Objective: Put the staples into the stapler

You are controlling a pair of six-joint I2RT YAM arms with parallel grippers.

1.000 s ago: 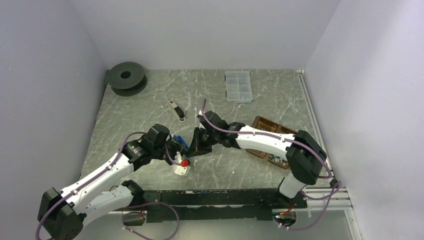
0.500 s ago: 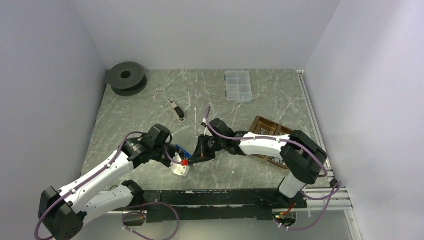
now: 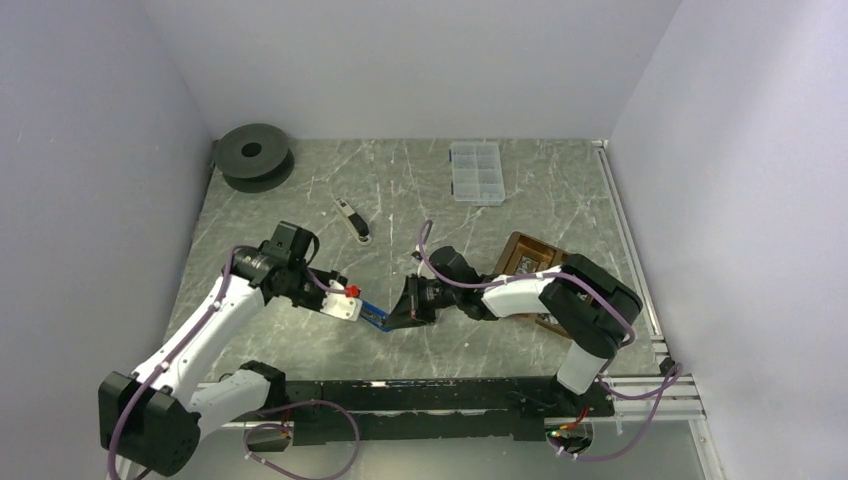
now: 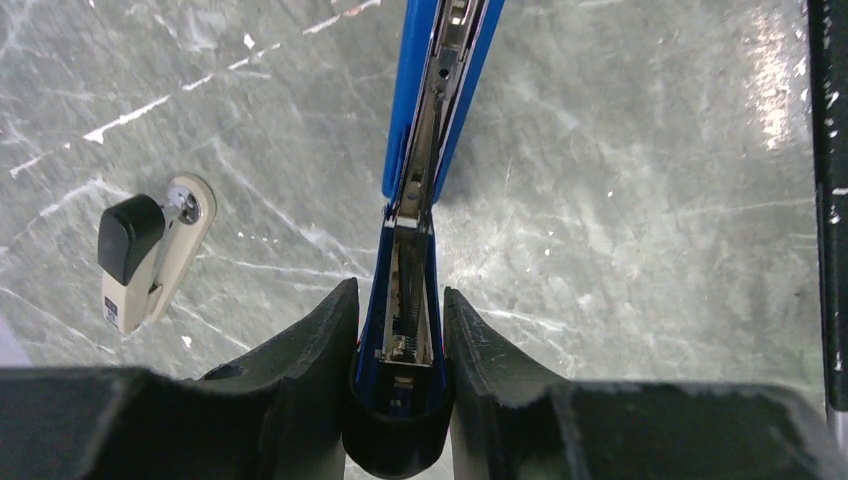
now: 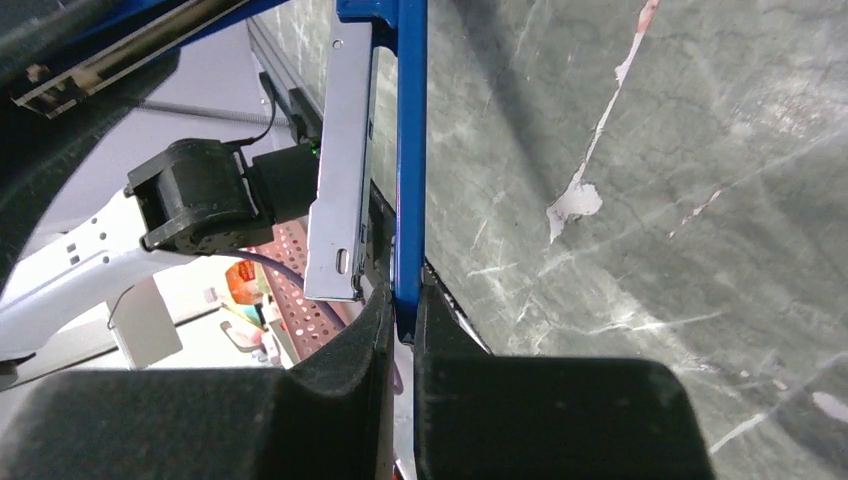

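Note:
The blue stapler (image 3: 375, 316) hangs between my two grippers, low over the table near its front. My left gripper (image 3: 356, 306) is shut on its rear end. In the left wrist view the stapler (image 4: 425, 150) is folded open, its metal channel and spring showing, and runs away from my left gripper (image 4: 400, 315). My right gripper (image 3: 402, 314) is shut on the other end. In the right wrist view my right gripper (image 5: 403, 300) pinches a thin blue wall (image 5: 410, 150) beside the silver magazine (image 5: 340, 190). I cannot make out any staples.
A brown tray (image 3: 525, 247) lies under my right arm, mostly hidden. A clear compartment box (image 3: 476, 171) and a black spool (image 3: 253, 153) stand at the back. A small cream-and-black tool (image 3: 352, 220) lies mid-table and also shows in the left wrist view (image 4: 150, 255).
My left arm has pulled back to the left with the stapler's rear end. My right gripper has moved nearer the front, and the stapler now lies stretched out between them.

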